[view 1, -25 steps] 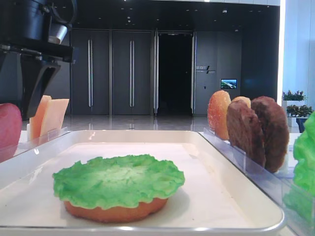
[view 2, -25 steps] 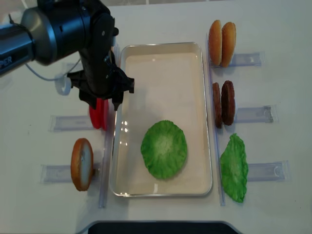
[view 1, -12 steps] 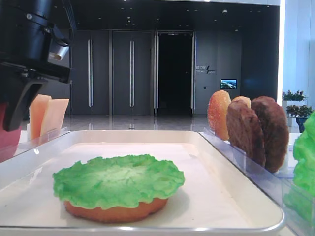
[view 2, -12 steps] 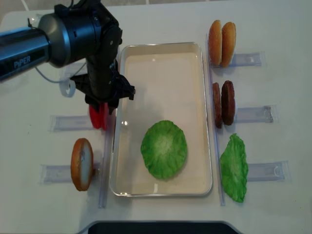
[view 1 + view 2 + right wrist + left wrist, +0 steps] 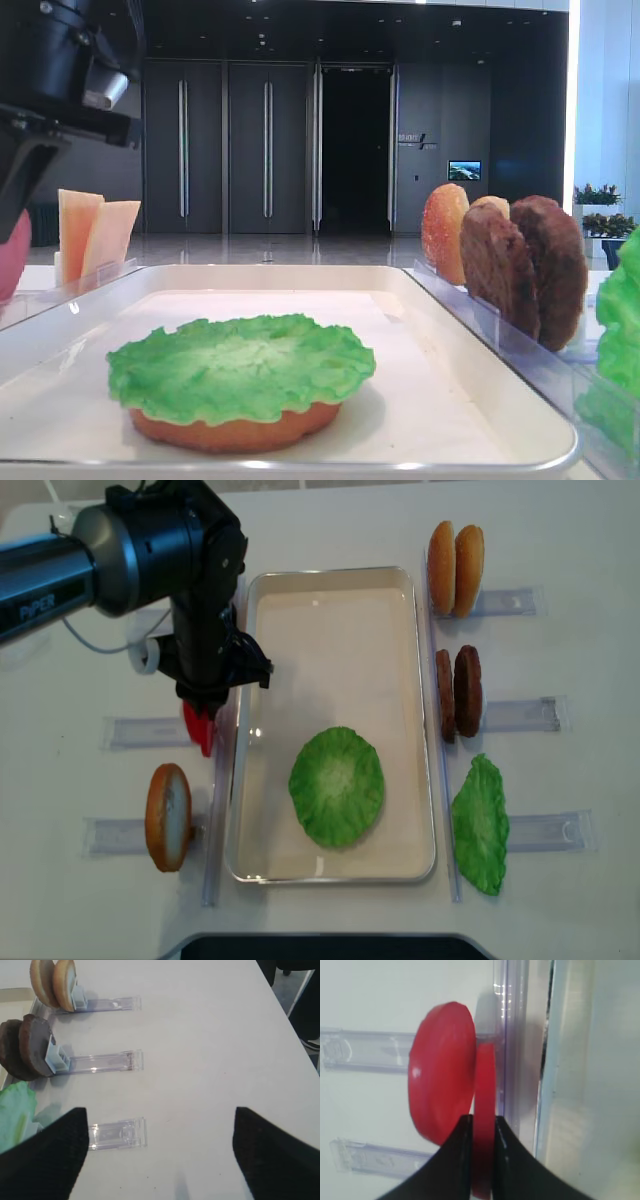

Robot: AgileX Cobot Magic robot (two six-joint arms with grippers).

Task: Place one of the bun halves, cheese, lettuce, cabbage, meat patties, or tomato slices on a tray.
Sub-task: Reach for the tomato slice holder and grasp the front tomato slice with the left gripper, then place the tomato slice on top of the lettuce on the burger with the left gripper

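Observation:
In the left wrist view my left gripper [image 5: 481, 1121] is shut on the thin edge of an upright red tomato slice [image 5: 484, 1085]. A second tomato slice [image 5: 440, 1087] leans just to its left in the clear rack. From above, the left gripper [image 5: 207, 712] stands over the tomato slices [image 5: 200, 726], beside the left rim of the white tray [image 5: 330, 600]. On the tray a green lettuce [image 5: 337, 785] lies over a flat bun half [image 5: 235, 432]. My right gripper [image 5: 160, 1155] is open over bare table, holding nothing.
An upright bun half [image 5: 168, 816] stands in a rack at front left. Cheese slices [image 5: 95, 235] stand behind the left arm. Right of the tray are two bun halves [image 5: 455, 568], two meat patties [image 5: 458, 692] and a lettuce leaf [image 5: 480, 825], all in clear racks [image 5: 100, 1062].
The left gripper's jaws came down over the tomato slices and closed on the right-hand one. The right arm and the food on the tray have not moved.

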